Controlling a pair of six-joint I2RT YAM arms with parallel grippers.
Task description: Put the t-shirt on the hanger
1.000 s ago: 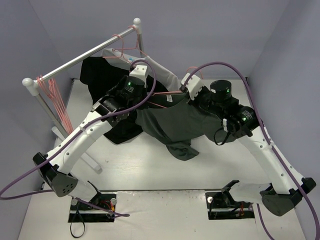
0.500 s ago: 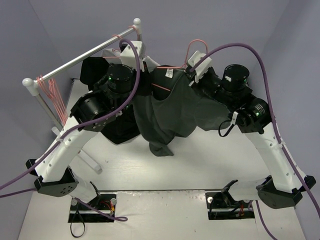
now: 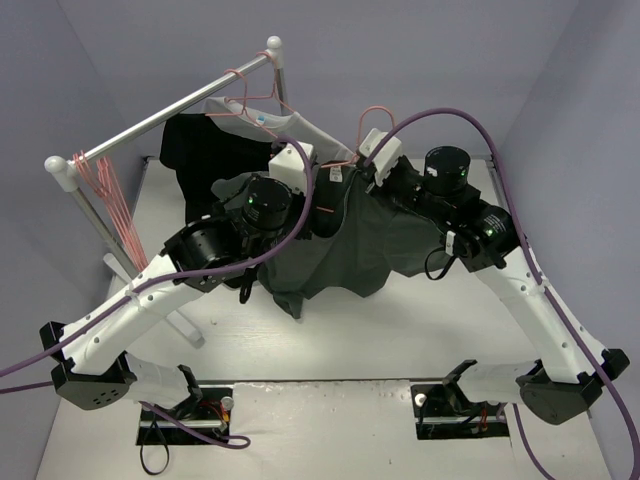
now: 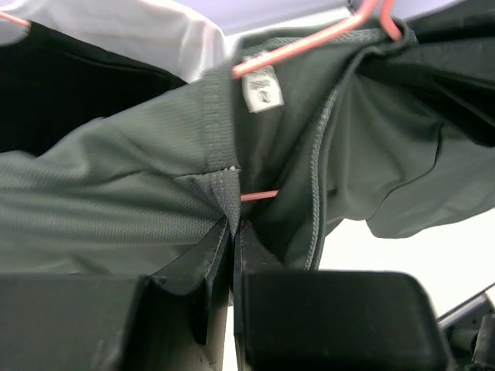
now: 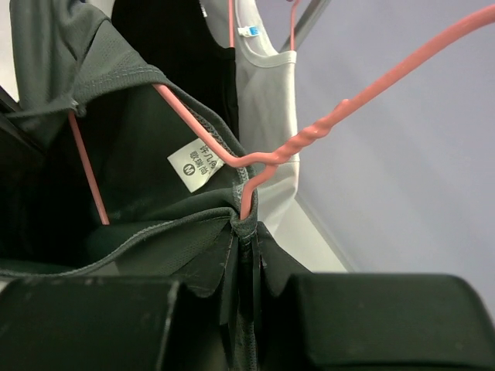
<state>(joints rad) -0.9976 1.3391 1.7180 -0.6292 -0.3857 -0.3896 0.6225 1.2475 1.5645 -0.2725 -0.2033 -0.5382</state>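
Here left gripper (image 4: 232, 229) and right gripper (image 5: 246, 233) pinch the t-shirt (image 4: 116, 182), hanger (image 5: 311, 139) inside it.

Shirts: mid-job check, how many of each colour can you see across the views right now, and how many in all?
Dark grey-green t-shirt: 1
Black shirt: 1
Pale grey-white shirt: 1
Total: 3

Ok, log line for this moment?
left pincer: shut on t-shirt collar | right pincer: shut on t-shirt collar | hanger: partly inside neck, hook out
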